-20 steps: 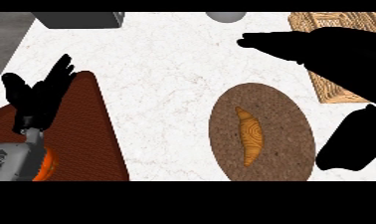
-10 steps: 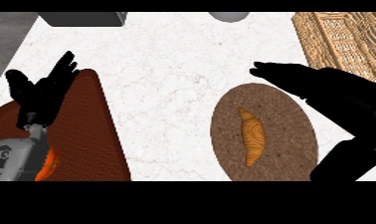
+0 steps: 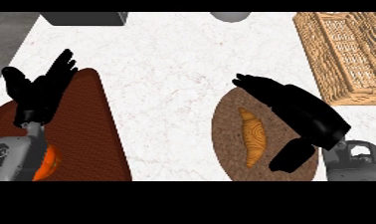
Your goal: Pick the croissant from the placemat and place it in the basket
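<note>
The pale speckled worktop [image 3: 169, 78] fills the view. At its left edge lies a reddish-brown mat [image 3: 81, 133], and over that mat's far edge the left hand [image 3: 37, 91] rests, fingers straight and pointing up, holding nothing. At the far right stands the woven basket [image 3: 339, 54], partly cut off by the edge. Near the lower right lies the round brown placemat [image 3: 228, 133]; the right hand [image 3: 301, 113] hangs above its right half with fingers extended and the thumb spread apart, gripping nothing. The croissant [image 3: 253, 136] lies on the placemat, just left of that hand, between fingers and thumb.
</note>
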Controlling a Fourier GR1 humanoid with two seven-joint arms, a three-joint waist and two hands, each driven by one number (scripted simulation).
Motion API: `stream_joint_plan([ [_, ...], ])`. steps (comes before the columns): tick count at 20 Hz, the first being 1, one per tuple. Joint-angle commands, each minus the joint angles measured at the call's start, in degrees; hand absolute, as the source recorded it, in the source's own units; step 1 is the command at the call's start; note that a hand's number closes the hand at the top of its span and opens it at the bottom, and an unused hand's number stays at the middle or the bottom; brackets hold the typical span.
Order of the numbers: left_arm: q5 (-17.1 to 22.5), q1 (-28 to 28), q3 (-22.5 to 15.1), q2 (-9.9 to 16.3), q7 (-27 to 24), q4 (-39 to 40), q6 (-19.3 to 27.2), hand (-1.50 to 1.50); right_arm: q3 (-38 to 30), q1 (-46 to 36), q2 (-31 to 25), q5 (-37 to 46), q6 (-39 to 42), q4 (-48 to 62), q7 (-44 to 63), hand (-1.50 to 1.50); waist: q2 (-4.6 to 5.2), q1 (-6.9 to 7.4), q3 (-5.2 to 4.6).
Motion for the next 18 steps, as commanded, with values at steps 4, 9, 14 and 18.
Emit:
stream_joint_plan([
  [4,-1.63,4.36,-0.53,-2.47,-0.71,-3.37,-0.49,0.00,4.17,2.06,2.38,11.33,-4.58,10.66,-7.46,-1.50,-0.13,0.14,-0.03],
  [9,-3.32,0.56,1.84,-2.60,-1.77,2.10,-0.87,0.00,6.09,2.40,5.25,15.41,-2.76,12.70,-5.91,-1.50,-0.10,-0.26,-0.05],
  [14,-3.29,2.78,3.06,-2.43,0.75,-2.00,-3.49,0.00,1.69,1.53,4.55,16.77,0.82,13.24,-9.63,-1.50,-0.16,-0.20,-0.05],
  [18,-4.68,7.10,2.45,-3.87,0.56,-6.60,-2.22,0.00,2.36,4.89,5.57,18.64,-1.33,10.86,-11.15,-1.50,-0.25,-0.14,-0.04],
])
